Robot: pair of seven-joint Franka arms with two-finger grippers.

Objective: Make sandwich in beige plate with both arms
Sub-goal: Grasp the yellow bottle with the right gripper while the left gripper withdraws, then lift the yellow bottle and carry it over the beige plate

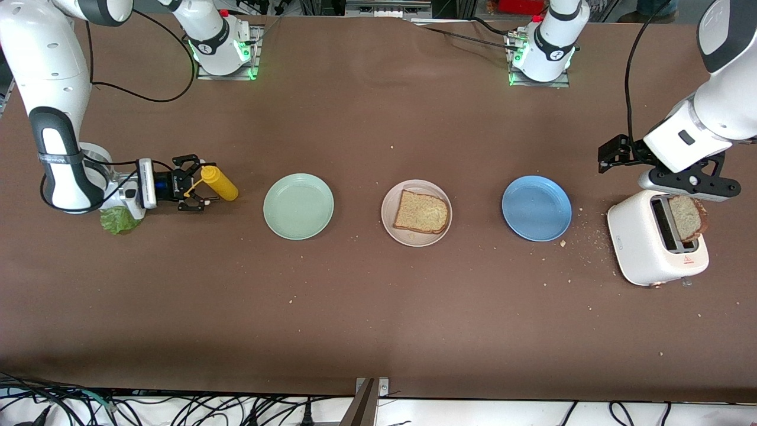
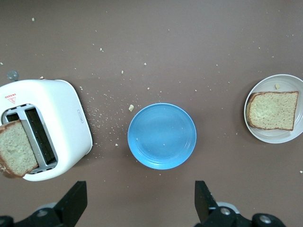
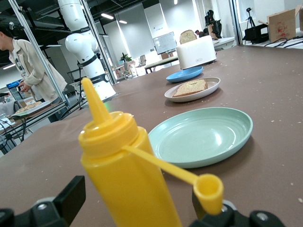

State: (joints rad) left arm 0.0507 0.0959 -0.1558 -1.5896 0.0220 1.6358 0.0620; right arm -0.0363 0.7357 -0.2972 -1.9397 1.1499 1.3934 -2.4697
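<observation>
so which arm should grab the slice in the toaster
Left. Its gripper hangs open high up near the toaster and that slice; the right gripper is at the mustard bottle.

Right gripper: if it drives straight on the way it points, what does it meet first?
The yellow plastic squeeze bottle standing upright between the open fingers of the right gripper. Past it along the same line lies the round mint-green plate. Whether the fingers already touch the bottle cannot be told.
</observation>
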